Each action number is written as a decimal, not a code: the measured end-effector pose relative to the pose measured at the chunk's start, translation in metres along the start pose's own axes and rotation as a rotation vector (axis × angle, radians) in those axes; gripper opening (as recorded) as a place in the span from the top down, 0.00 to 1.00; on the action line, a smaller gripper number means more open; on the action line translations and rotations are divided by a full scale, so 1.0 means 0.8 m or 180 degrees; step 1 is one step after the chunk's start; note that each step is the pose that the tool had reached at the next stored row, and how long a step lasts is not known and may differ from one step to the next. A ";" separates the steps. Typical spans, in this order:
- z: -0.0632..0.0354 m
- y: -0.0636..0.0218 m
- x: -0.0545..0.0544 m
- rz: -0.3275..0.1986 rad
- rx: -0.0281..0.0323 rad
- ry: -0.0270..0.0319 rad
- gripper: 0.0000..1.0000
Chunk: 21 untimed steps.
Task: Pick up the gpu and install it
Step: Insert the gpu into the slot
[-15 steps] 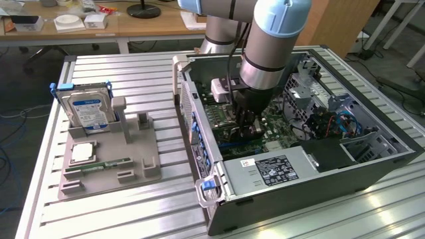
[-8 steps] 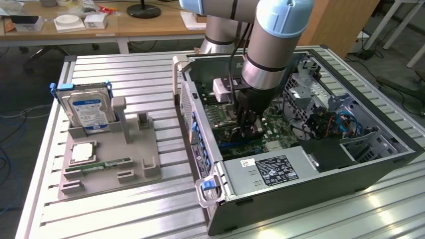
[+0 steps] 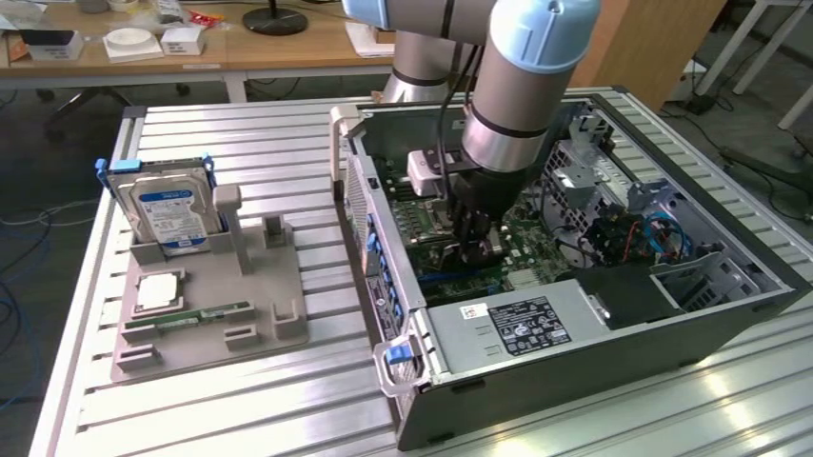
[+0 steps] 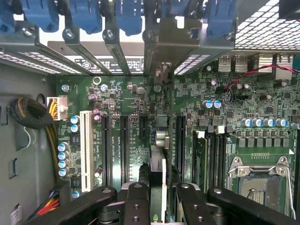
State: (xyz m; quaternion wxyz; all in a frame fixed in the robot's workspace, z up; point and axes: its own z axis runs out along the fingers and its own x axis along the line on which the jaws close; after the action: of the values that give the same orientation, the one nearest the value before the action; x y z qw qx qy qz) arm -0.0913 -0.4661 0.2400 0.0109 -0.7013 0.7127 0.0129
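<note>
The pincer [image 3: 481, 249] is down inside the open case [image 3: 711, 314], its fingers [image 4: 137, 206] clenched on the gpu [image 4: 158, 187], which the wrist view catches edge-on as a thin upright card between them. The card stands over the board [image 4: 140, 108], in line with one of the long dark slots [image 4: 124, 145]; whether its edge is already in the slot is hard to judge, as the fingers cover its near end. Ahead of the pincer the card's silvery bracket [image 4: 161, 42] meets the rear wall of the case, among the blue clips [image 4: 84, 14]. To one side of the grip lie a white slot [image 4: 86, 150] and a bundle of yellow wires [image 4: 54, 136]; to the other, the CPU socket [image 4: 258, 180]. Farther out, in the exterior view, the grey power supply [image 3: 534, 328] sits in the case corner nearest the camera, and well apart toward that view's left a grey tray [image 3: 204, 314] holds a hard drive [image 3: 171, 214] upright and a RAM stick [image 3: 190, 316] lying flat
</note>
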 end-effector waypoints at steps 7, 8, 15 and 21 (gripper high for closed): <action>0.004 0.002 0.000 0.0000 0.0000 0.0000 0.73; 0.004 0.002 0.000 0.0001 -0.0001 -0.0001 0.73; 0.005 0.002 0.000 0.0000 -0.0002 -0.0002 0.73; 0.005 0.002 0.000 0.0000 -0.0002 -0.0002 0.73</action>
State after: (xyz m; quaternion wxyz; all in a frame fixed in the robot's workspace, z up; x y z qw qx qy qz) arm -0.0925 -0.4660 0.2363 0.0110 -0.7013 0.7127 0.0133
